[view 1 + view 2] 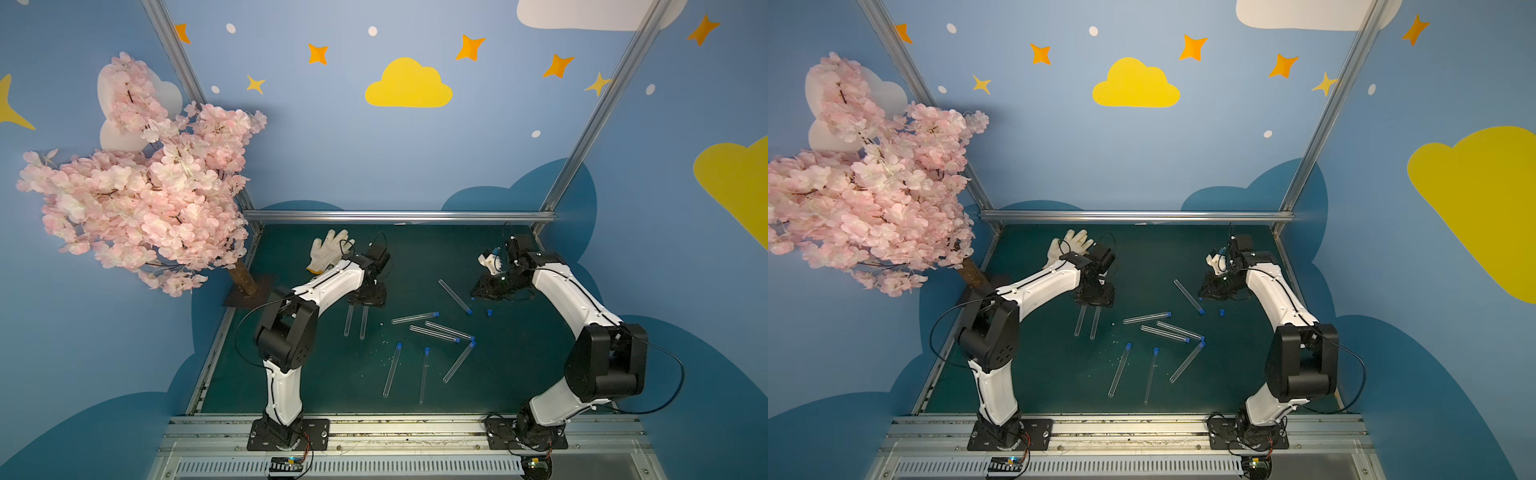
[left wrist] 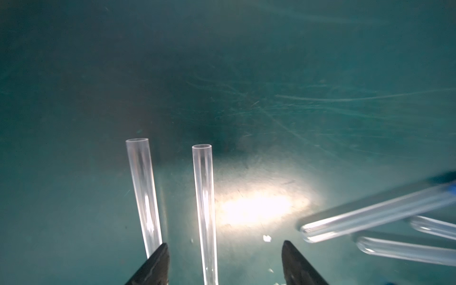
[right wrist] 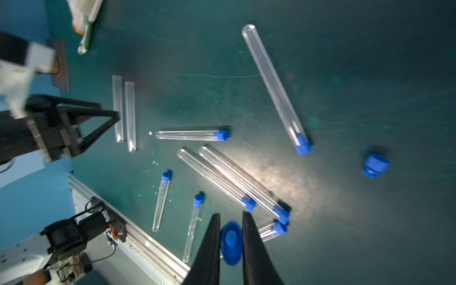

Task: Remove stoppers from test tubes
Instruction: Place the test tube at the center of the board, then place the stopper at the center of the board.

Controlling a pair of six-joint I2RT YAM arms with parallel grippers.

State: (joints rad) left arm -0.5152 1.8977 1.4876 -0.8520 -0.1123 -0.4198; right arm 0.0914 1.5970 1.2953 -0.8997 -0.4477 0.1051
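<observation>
right gripper [image 3: 231,215] is clamped on a blue stopper [image 3: 231,243], pinched between its jaws. left gripper [image 2: 225,244] has jaws spread wide, holding nothing: one uncapped tube [image 2: 204,197] lies on the mat [image 2: 74,98] between them, a second uncapped tube [image 2: 143,187] just outside one jaw. capped tubes [image 3: 192,135] sit beyond the right jaws.

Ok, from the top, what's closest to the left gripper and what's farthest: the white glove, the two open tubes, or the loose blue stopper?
In a top view:
1. two open tubes, right at the left gripper, poking out toward the front.
2. white glove, just behind it, toward the back.
3. loose blue stopper, far over on the right side.
</observation>
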